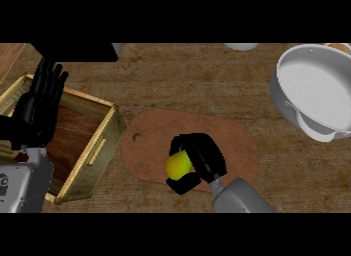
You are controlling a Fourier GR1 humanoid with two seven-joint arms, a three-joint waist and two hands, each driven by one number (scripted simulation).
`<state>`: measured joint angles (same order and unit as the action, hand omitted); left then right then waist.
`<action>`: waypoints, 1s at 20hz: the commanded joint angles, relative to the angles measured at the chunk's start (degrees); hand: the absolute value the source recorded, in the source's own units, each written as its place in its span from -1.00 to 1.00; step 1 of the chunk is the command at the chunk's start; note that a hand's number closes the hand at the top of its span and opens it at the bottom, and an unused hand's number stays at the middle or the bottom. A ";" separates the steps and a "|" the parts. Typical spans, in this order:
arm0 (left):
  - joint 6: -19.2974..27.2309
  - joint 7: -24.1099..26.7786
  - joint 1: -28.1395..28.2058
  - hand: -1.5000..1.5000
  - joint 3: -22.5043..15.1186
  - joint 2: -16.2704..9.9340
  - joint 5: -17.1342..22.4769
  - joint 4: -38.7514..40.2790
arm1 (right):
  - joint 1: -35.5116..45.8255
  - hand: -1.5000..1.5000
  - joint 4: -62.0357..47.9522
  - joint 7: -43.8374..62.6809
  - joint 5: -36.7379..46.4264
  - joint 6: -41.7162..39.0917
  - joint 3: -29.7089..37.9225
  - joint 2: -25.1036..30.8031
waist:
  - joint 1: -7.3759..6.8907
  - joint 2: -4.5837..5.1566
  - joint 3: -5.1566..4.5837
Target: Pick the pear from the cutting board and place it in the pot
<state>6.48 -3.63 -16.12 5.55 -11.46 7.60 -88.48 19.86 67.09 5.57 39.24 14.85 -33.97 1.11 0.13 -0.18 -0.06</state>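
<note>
A yellow-green pear (178,165) lies on the brown cutting board (156,135) at the middle of the counter. My right hand (202,156) is curled round the pear, fingers over its top and right side and thumb below it, hiding much of it. The pear still looks to be at board level. A large silver pot (320,90) stands at the upper right, apart from the board, with nothing inside. My left hand (43,97) rests open at the left, fingers up, above the wooden crate.
A wooden crate (97,150) sits at the left, next to the cutting board. A pale round object (241,46) shows at the top edge. A dark block (74,51) lies at the upper left. Bare counter runs between board and pot.
</note>
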 commanded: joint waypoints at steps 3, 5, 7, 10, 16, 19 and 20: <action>-1.43 1.86 -0.57 0.00 -0.12 0.21 0.33 1.82 | 16.38 1.00 -8.06 19.21 8.04 1.69 -1.67 -1.08 | -1.78 0.41 -0.04; -1.32 0.78 -0.93 0.00 -1.25 0.79 0.14 0.80 | 23.20 1.00 -10.84 26.93 9.95 -1.28 -3.70 -1.09 | -3.51 0.42 -0.09; -2.04 0.74 -2.12 0.00 -0.36 -0.17 0.66 1.41 | 27.75 1.00 -14.58 30.76 6.66 0.16 -4.55 -1.10 | -3.46 0.69 0.01; -0.17 0.30 -3.45 0.00 -0.98 0.88 -0.75 2.16 | 29.78 1.00 -12.34 40.20 8.82 7.07 -7.14 -1.10 | -2.50 0.43 0.03; -1.22 0.41 0.58 0.00 1.39 -0.56 1.01 0.32 | 34.43 1.00 -11.04 53.91 21.84 8.25 -2.31 0.11 | 0.02 -0.34 0.02; -1.18 0.16 0.83 0.00 0.92 -0.24 0.82 -0.10 | 36.65 1.00 -8.82 56.88 25.91 10.17 0.78 3.52 | 0.38 -0.36 0.05; 0.13 2.59 2.87 0.00 -0.80 1.63 -1.24 -0.42 | 35.16 1.00 -7.03 58.92 28.37 8.99 -0.23 3.73 | 0.61 -0.39 0.04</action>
<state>5.96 -2.69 -15.58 5.60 -10.98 7.41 -88.08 54.48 56.63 56.71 61.70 22.13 -35.33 2.87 -0.06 -0.39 -0.03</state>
